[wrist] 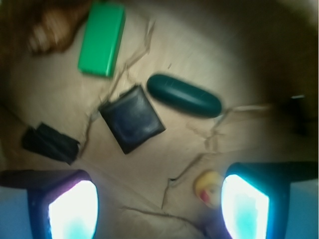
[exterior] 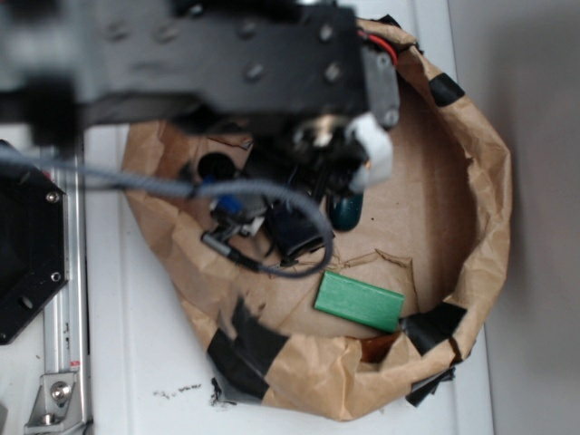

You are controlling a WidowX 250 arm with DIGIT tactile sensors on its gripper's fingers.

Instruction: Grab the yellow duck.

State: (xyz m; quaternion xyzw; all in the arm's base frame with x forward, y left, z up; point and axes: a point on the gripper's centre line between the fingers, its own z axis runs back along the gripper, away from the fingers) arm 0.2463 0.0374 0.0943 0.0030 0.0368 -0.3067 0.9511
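We log the tool (wrist: pixel 159 204) with fingers apart above the paper bin (exterior: pixel 480 181); yellow duck (wrist: pixel 208 187) just beside one finger; black square pad (wrist: pixel 132 118), green block (wrist: pixel 102 37). No legible writing.

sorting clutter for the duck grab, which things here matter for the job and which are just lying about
Belongs to the job:
- yellow duck, right beside one gripper finger
- gripper, jaws apart

Just lying about:
- green block
- dark green oval object
- black square pad
- orange-brown glossy object
- black tape piece
- brown paper tray
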